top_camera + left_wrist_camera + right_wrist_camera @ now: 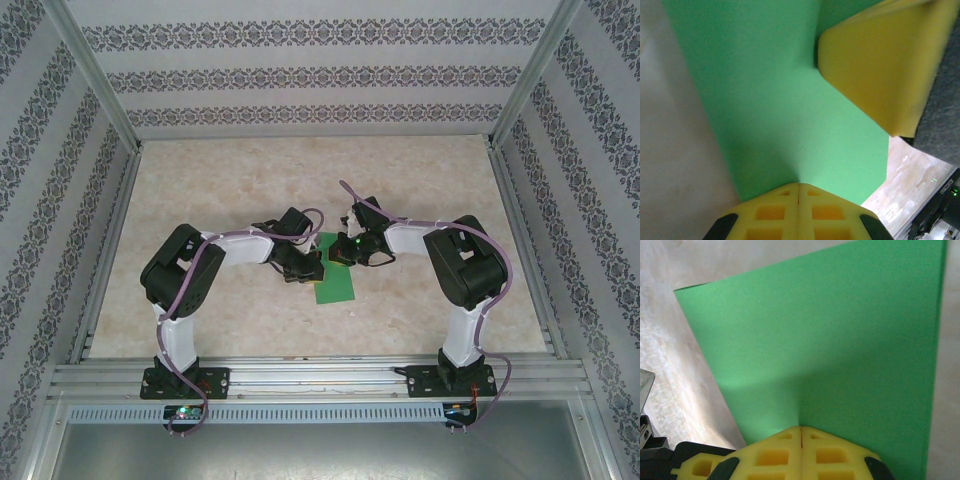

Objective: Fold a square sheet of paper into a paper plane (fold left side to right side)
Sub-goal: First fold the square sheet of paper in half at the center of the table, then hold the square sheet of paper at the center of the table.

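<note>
The left tool (308, 268) and the right tool (343, 250) meet tip to tip near the middle of a pale marbled surface (230, 190), both over a green sheet of paper (335, 285) lying flat there. In the left wrist view, the left tool (799, 187) has its yellow foam tips shut together with no gap, resting on the near edge of the sheet (790, 125). A yellow finger (880, 65) of the right tool sits on the paper just beyond. In the right wrist view, the right tool (801, 430) is likewise shut, tips together on the sheet (840, 340). Whether either tool has any paper nipped between its tips cannot be told; both look to be pressing down rather than lifting. From above, the green shape looks taller than it is wide, which suggests the left-to-right fold may already be laid over and is being flattened, though the arms hide part of it and no doubled edge is clear. Only green shows, with no yellowish underside turned up. Nothing pointed or winged has taken shape, so by this judgement the task is at an early stage, with the nose and wing folds left to do.
</note>
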`<state>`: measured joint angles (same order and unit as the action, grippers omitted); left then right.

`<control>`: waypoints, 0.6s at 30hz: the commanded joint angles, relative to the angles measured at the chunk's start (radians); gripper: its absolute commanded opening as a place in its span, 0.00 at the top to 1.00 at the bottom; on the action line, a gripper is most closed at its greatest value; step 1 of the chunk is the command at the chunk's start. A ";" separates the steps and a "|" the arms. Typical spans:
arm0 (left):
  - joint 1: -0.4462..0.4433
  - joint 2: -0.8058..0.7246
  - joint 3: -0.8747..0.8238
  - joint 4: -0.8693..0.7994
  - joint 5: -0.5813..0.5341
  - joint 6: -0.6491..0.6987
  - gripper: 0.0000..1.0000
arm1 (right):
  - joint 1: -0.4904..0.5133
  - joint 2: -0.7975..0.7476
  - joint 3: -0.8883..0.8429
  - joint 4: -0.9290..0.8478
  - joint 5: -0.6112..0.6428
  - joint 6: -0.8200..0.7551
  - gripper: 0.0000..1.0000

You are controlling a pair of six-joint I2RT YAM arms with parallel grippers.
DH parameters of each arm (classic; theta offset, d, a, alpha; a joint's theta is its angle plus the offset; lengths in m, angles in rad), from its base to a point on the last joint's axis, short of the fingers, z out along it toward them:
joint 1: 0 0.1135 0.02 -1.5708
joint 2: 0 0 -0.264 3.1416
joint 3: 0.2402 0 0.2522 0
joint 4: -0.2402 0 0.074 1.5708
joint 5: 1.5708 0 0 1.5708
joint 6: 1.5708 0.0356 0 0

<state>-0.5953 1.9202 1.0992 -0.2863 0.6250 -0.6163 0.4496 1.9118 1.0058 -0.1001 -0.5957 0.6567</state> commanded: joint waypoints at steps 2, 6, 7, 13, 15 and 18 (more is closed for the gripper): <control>-0.009 0.034 -0.025 -0.026 -0.045 0.009 1.00 | 0.000 0.000 0.002 -0.066 0.083 -0.011 1.00; -0.015 0.034 -0.046 -0.014 -0.053 -0.006 1.00 | -0.005 -0.065 0.023 -0.067 0.079 -0.008 0.96; -0.017 0.033 -0.048 -0.013 -0.054 -0.008 1.00 | -0.006 -0.079 0.023 -0.069 0.080 -0.007 0.96; -0.021 0.030 -0.050 -0.010 -0.058 -0.014 1.00 | 0.002 -0.208 -0.069 -0.077 0.075 0.015 1.00; -0.021 0.028 -0.048 -0.011 -0.059 -0.014 1.00 | 0.014 -0.253 -0.119 -0.076 0.077 0.029 1.00; -0.021 0.025 -0.045 -0.013 -0.059 -0.015 1.00 | 0.045 -0.297 -0.180 -0.075 0.078 0.050 1.00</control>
<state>-0.6010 1.9198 1.0885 -0.2623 0.6247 -0.6212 0.4648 1.6405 0.8803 -0.1493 -0.5327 0.6785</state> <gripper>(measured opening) 0.058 0.057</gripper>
